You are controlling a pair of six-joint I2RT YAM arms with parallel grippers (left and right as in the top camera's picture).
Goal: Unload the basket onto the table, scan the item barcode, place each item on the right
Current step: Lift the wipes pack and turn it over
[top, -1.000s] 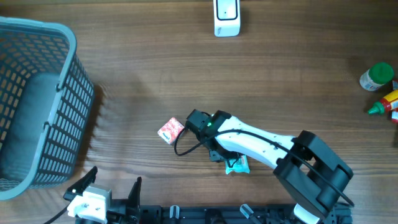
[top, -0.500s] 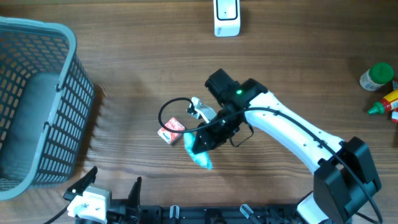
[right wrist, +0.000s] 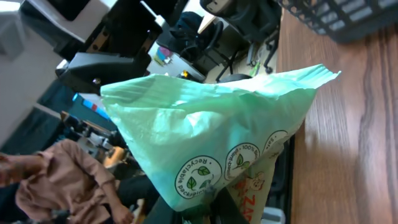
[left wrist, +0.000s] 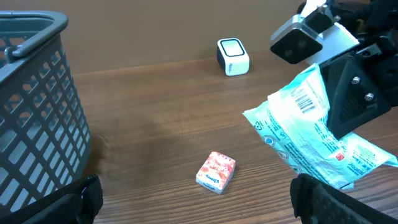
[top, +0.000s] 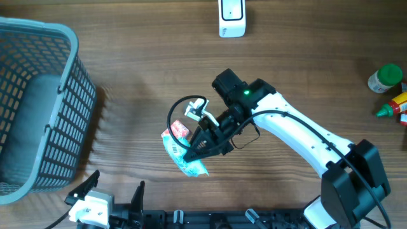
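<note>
The item is a teal plastic packet (top: 186,157) held up off the table, with my right gripper (top: 203,145) shut on its edge. The left wrist view shows the packet (left wrist: 305,134) with a printed barcode (left wrist: 303,99) facing up and left. It fills the right wrist view (right wrist: 211,124), pinched at the bottom by my right gripper (right wrist: 214,202). The white scanner (top: 231,17) stands at the table's far edge, well away from the packet. My left gripper (top: 114,189) rests open and holds nothing at the front left edge.
A small red tissue pack (top: 176,131) lies on the wood just left of the held packet. A grey-blue mesh basket (top: 60,114) stands at the left. A green-capped bottle (top: 385,79) and a red sauce bottle (top: 395,107) stand at the right edge.
My right arm has lifted the teal packet from the table's front edge, carried it left and turned it barcode-up. The left arm has not moved.
</note>
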